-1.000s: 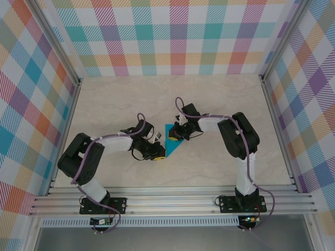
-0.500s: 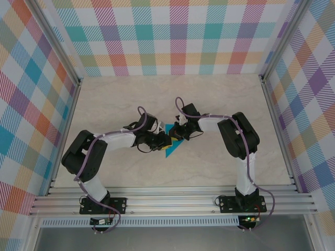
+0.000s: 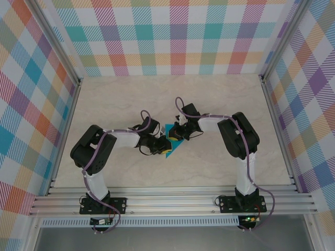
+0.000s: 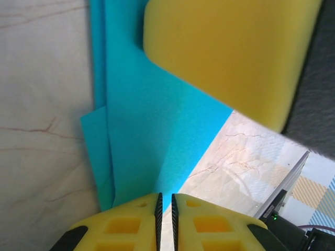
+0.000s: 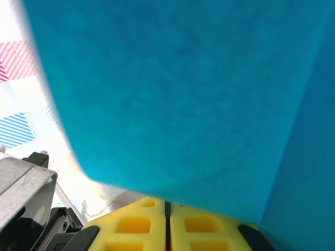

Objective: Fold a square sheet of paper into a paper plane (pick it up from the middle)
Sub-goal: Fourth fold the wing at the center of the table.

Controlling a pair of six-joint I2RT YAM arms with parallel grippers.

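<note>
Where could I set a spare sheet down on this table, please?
Bare table runs along the plaid back wall, and in front, between the arms and the rail. The centre is crowded: left tool and right tool meet on the teal paper.

**Two arms meeting over the paper at mid-table**

The square sheet of paper [image 3: 175, 148] is lying folded on the table [image 3: 220, 99], about midway between the side walls and nearer the arms' bases than the back wall. The left gripper [image 3: 163, 145] is reaching in from the left and sitting over the paper's left part. The right gripper [image 3: 179, 134] is reaching in from the right, just behind it. Seen from the left wrist, the paper is stretching ahead of that gripper's tips, and one of the right gripper's fingers [image 4: 230, 52] is lying on its far end.
</note>
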